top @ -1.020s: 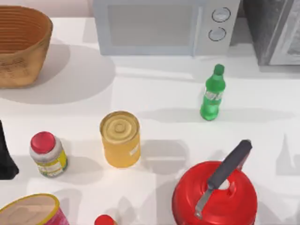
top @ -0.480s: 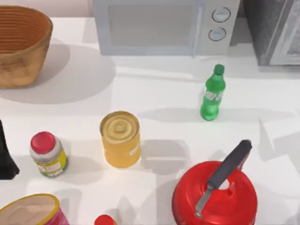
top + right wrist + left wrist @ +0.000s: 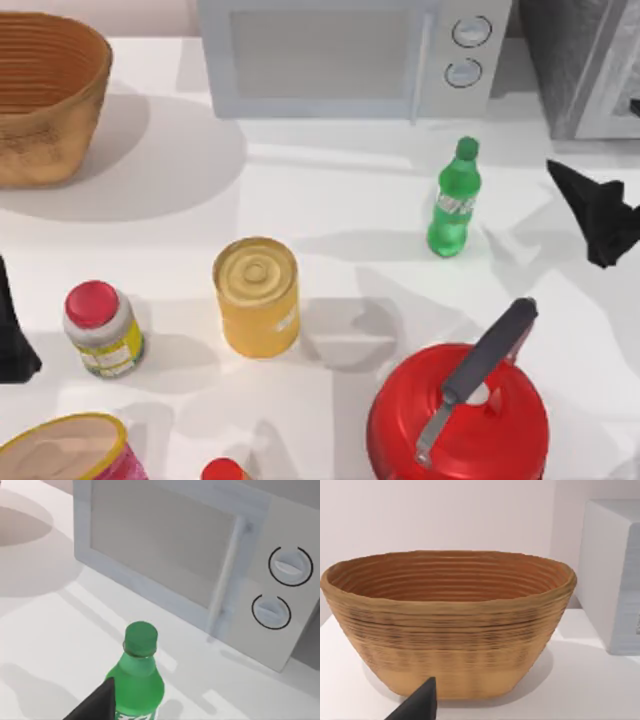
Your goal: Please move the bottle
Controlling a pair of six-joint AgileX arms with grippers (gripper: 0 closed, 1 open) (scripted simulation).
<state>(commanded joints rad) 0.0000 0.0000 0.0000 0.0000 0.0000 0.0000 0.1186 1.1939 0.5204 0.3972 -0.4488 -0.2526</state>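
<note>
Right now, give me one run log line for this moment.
right gripper: at table's right, beside bottle, apart | bottle: upright, untouched | left gripper: parked at left edge

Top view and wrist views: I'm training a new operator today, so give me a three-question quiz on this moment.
1. True or false: the bottle stands upright, in front of the microwave.
2. Which claw is nearer the bottle? A) left claw B) right claw
3. Fill in: the jar beside the can has a ___ cap.

Key: 1 true. 2 B; the right claw is at the table's right edge, apart from the bottle, while the left claw sits parked at the left edge. 3 red.
</note>
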